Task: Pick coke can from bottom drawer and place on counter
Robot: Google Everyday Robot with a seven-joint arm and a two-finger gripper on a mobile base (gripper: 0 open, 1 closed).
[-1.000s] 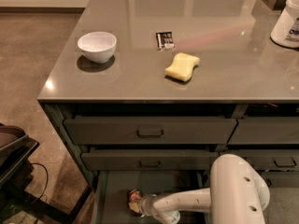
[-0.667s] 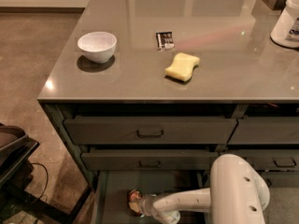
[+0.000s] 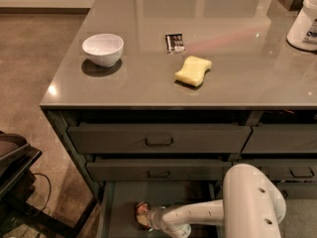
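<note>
1. The counter (image 3: 237, 78) is a glossy grey-brown slab over dark drawers.
2. The robot's white arm (image 3: 247, 209) bends below the counter's front edge and reaches left into the open drawer.
3. The bottom drawer (image 3: 121, 202) is pulled out under the counter's front left corner, with part of its flat floor showing.
4. Two closed drawer fronts (image 3: 158, 139) with loop handles sit above it.
5. A white tub (image 3: 304, 21) stands at the counter's right edge.
6. A white bowl (image 3: 102, 48) sits near the left edge.
7. A yellow sponge (image 3: 193, 71) lies mid-counter, towards the front.
8. A small black packet (image 3: 174, 42) lies just behind the sponge.
9. The coke can (image 3: 142, 212) is down in the bottom drawer, near its left side.
10. The gripper (image 3: 150, 217) is at the can; I cannot tell whether it has clamped on it.
</note>
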